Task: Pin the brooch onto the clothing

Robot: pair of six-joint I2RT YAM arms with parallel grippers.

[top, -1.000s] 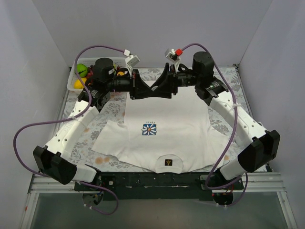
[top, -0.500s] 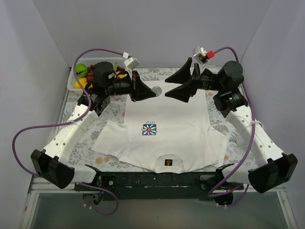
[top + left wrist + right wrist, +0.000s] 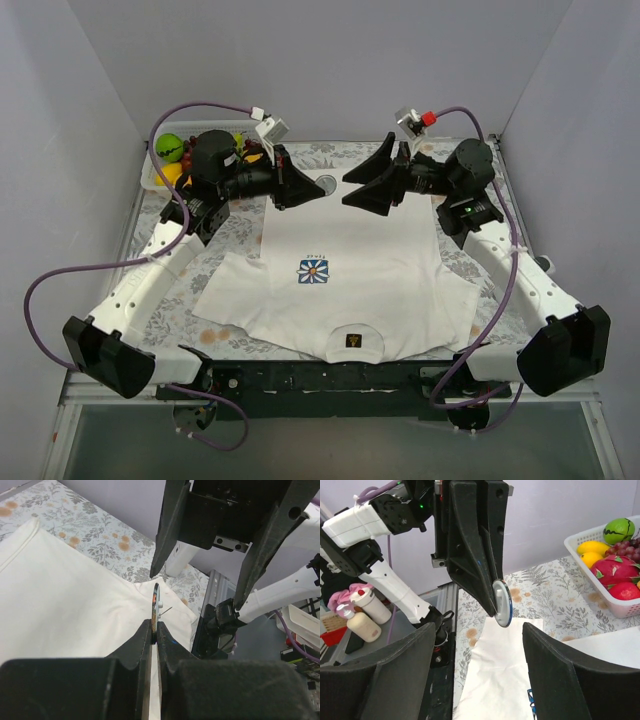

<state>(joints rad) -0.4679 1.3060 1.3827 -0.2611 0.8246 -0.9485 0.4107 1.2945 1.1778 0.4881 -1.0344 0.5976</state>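
The clothing, a white T-shirt, lies flat on the floral table with its daisy print and dark neck label facing up. My left gripper hovers above the shirt's far hem, shut on the brooch. In the left wrist view the brooch stands edge-on between the closed fingertips, its thin pin pointing right. From the right wrist view the brooch shows a pale back and a blue rim. A short gap to its right, my right gripper faces it, open and holding nothing.
A white basket of fruit stands at the far left corner, close behind the left wrist. The floral cloth covers the table around the shirt. Purple cables loop above both arms. Bottles stand off the table.
The two grippers were joined tip to tip over the far hem. The right one has opened and pulled back to the right. The left one still holds the brooch, barely moved.
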